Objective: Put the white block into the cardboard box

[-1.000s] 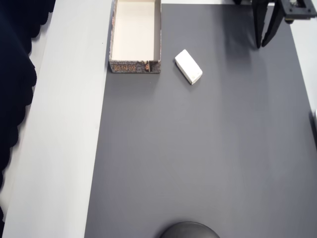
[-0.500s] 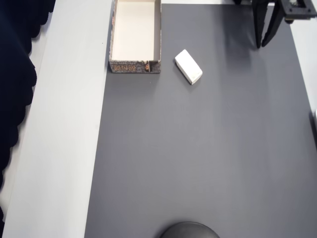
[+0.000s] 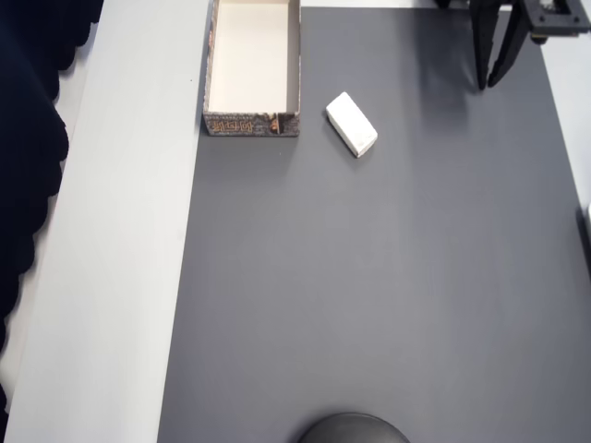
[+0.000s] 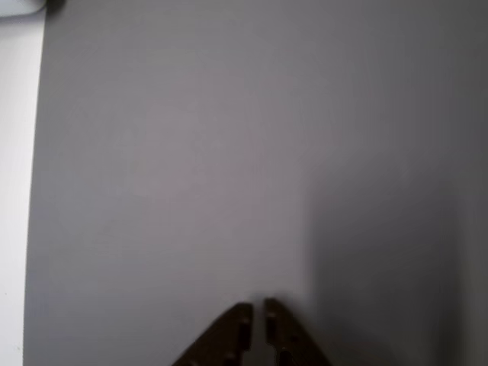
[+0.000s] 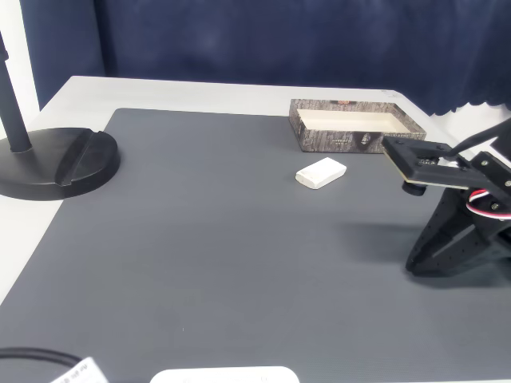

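The white block (image 3: 351, 124) lies flat on the dark grey mat, slightly skewed, just right of the cardboard box (image 3: 252, 123) in the overhead view. In the fixed view the block (image 5: 321, 172) rests in front of the box (image 5: 343, 138), whose cream inside holds nothing. My gripper (image 3: 487, 85) stands well to the right of the block at the mat's top right, fingers pointing down at the mat. Its black fingertips nearly touch in the wrist view, gripper (image 4: 258, 309) shut with nothing between them. In the fixed view the gripper (image 5: 413, 263) hangs low at the right.
A black round stand base (image 5: 56, 163) sits at the mat's far left in the fixed view, and the same base (image 3: 354, 429) shows at the overhead view's bottom edge. A pale table strip (image 3: 129, 231) borders the mat. The mat (image 3: 369, 277) is bare in the middle.
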`<move>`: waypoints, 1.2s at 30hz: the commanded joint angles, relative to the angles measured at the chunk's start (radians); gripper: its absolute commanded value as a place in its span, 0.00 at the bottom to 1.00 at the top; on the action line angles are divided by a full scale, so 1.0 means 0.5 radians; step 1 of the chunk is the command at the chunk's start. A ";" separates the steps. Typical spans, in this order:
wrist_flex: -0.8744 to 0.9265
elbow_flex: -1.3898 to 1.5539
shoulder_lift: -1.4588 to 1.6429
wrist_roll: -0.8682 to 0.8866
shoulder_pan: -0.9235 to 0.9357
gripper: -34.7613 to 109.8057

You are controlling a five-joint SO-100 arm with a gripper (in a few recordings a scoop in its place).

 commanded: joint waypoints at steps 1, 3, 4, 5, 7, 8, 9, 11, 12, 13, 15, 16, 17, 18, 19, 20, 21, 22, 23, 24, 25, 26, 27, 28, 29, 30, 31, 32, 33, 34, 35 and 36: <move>0.006 0.037 0.067 -0.012 -0.018 0.23; 0.006 0.037 0.067 -0.012 -0.018 0.23; 0.006 0.037 0.067 -0.012 -0.018 0.23; 0.006 0.037 0.067 -0.012 -0.015 0.23; 0.006 0.037 0.067 -0.012 0.034 0.23; 0.006 0.037 0.067 -0.012 0.037 0.23; 0.006 0.037 0.061 -0.009 0.028 0.23; 0.000 0.028 0.043 -0.018 -0.003 0.23; 0.000 0.006 0.018 -0.031 -0.003 0.23; 0.003 -0.034 -0.028 -0.028 0.003 0.23; 0.025 -0.160 -0.156 -0.003 0.052 0.23; 0.028 -0.236 -0.239 0.031 0.089 0.23; 0.028 -0.319 -0.334 0.077 0.132 0.23; 0.028 -0.405 -0.433 0.117 0.178 0.23; 0.028 -0.485 -0.518 0.160 0.221 0.23; 0.028 -0.565 -0.595 0.178 0.267 0.23; 0.028 -0.638 -0.666 0.184 0.313 0.23; 0.028 -0.703 -0.727 0.209 0.356 0.23; 0.028 -0.764 -0.788 0.224 0.399 0.23; 0.028 -0.822 -0.853 0.224 0.445 0.23; 0.028 -0.881 -0.930 0.224 0.497 0.23; 0.028 -0.942 -1.012 0.227 0.546 0.23; 0.028 -1.000 -1.098 0.249 0.592 0.23; 0.025 -1.055 -1.175 0.291 0.644 0.23; 0.025 -1.120 -1.267 0.322 0.690 0.23; 0.025 -1.187 -1.368 0.350 0.739 0.23; 0.025 -1.261 -1.473 0.390 0.779 0.23; 0.025 -1.344 -1.583 0.426 0.813 0.23; 0.025 -1.427 -1.690 0.479 0.844 0.23; 0.028 -1.516 -1.792 0.515 0.874 0.23; 0.028 -1.605 -1.893 0.515 0.902 0.23; 0.028 -1.694 -1.988 0.515 0.923 0.23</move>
